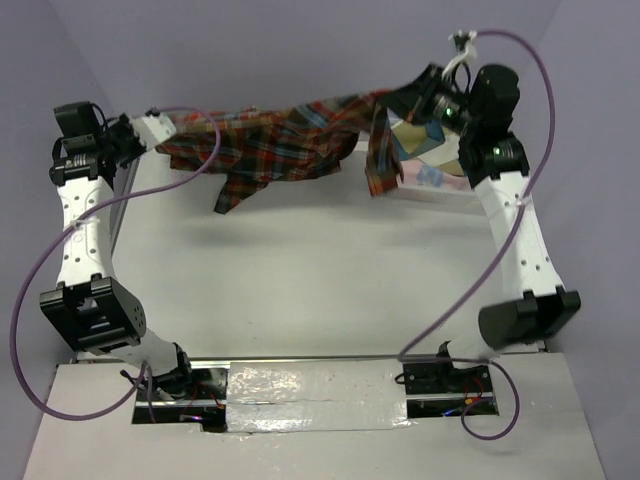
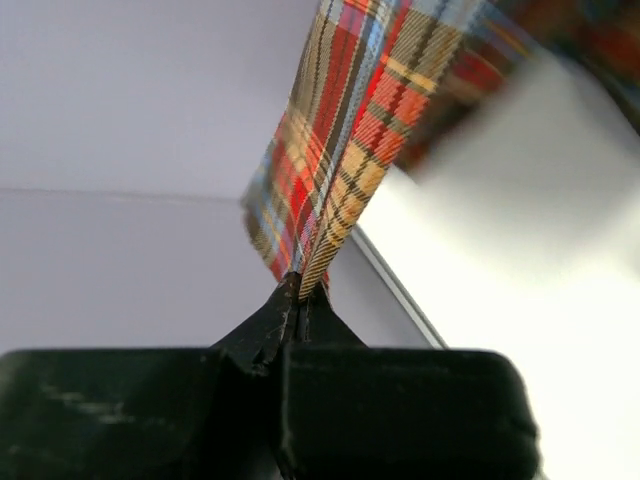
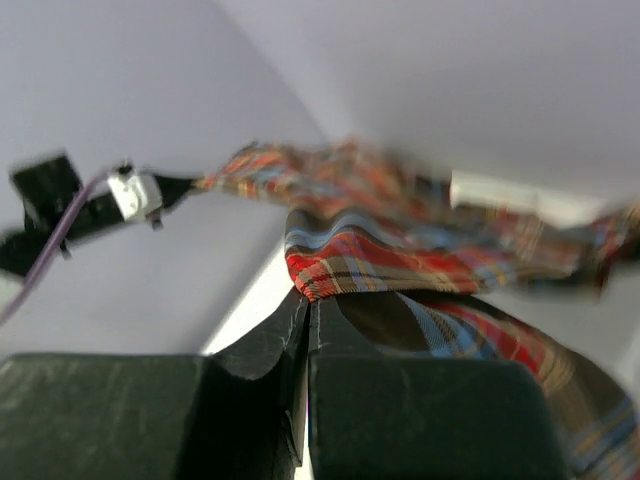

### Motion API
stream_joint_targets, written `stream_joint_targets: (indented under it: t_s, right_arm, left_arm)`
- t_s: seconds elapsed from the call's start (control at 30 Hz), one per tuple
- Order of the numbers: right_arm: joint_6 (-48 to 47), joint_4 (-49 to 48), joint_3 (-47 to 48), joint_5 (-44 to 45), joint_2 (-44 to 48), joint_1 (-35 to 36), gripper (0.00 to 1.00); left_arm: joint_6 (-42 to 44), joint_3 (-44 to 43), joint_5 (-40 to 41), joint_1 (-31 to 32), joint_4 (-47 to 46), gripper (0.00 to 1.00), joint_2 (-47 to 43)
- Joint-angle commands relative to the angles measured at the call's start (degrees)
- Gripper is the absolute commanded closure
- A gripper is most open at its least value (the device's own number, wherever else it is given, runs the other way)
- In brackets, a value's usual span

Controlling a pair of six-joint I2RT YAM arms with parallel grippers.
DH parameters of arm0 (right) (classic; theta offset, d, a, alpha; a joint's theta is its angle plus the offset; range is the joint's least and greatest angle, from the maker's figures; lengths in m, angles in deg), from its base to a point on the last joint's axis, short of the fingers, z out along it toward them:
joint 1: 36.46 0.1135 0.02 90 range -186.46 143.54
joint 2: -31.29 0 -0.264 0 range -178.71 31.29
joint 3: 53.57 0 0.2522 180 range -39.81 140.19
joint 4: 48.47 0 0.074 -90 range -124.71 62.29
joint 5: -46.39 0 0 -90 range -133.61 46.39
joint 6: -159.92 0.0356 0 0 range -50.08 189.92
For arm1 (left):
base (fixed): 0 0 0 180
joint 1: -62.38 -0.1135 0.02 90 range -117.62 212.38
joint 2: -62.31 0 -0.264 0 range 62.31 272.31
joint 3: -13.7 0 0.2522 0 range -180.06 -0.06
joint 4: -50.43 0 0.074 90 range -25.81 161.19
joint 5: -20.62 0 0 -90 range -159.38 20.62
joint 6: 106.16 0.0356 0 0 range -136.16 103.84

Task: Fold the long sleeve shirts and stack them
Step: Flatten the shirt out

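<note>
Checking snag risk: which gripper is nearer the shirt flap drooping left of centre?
Left. The left gripper pinches the shirt just left of the flap; right gripper clamps the opposite end.

Soft, even light is falling from above, keeping the white table bright and laying only a faint shadow beneath the plaid flannel shirt. The left wrist view is rendering the shirt's weave crisp close up and smearing it farther off. The right wrist view is blurring only the shirt's farther parts.
</note>
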Motion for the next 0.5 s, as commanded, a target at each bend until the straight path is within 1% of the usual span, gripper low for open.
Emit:
stream_joint_targets:
  t_s: [0.0,0.03,0.1,0.13,0.17,0.2,0.23,0.3,0.33,0.37,0.43,0.47]
  right_arm:
    - [-4.9,1.8,-15.1,-0.9,11.6,1.2,1.00]
    - [-5.5,2.0,-23.3,-0.7,17.9,2.1,1.00]
    - [-7.0,4.9,-30.4,-0.1,24.1,3.0,1.00]
    - [-7.4,6.3,-33.7,0.4,26.9,3.7,1.00]
    - [-7.7,9.5,-40.2,1.8,32.4,5.2,1.00]
    - [-7.8,10.8,-43.7,2.8,35.1,6.4,1.00]
    - [-7.7,12.2,-49.9,3.7,39.8,7.4,1.00]
    - [-6.3,15.5,-55.8,4.8,43.3,10.9,1.00]
    - [-4.2,16.3,-60.9,4.3,46.1,12.2,1.00]
    - [-3.0,17.1,-63.2,2.9,47.3,14.3,1.00]
    - [-0.5,17.7,-69.0,1.6,51.1,16.2,1.00]
    - [0.0,19.1,-70.3,1.5,52.3,17.2,1.00]
  left_arm:
    - [15.3,4.6,-0.7,-2.1,13.7,1.00,-4.3]
    - [21.1,5.3,-0.3,-3.4,21.5,1.00,-5.8]
    - [27.7,5.5,1.0,-4.5,31.8,1.00,-6.7]
    - [33.5,6.2,2.4,-4.9,36.7,1.00,-7.6]
    - [35.8,9.0,6.4,-4.9,45.2,1.00,-8.3]
    - [37.8,11.1,8.1,-5.0,48.5,1.00,-9.1]
    - [40.1,16.3,9.3,-5.0,51.4,1.00,-10.9]
    - [39.7,22.5,12.5,-4.9,52.9,1.00,-13.2]
    - [39.5,27.3,13.3,-4.9,52.9,1.00,-14.6]
    - [39.3,29.3,14.1,-4.9,52.8,1.00,-14.9]
    - [38.0,34.0,15.7,-4.9,52.9,1.00,-15.4]
    - [37.9,35.5,16.2,-4.9,52.9,1.00,-15.6]
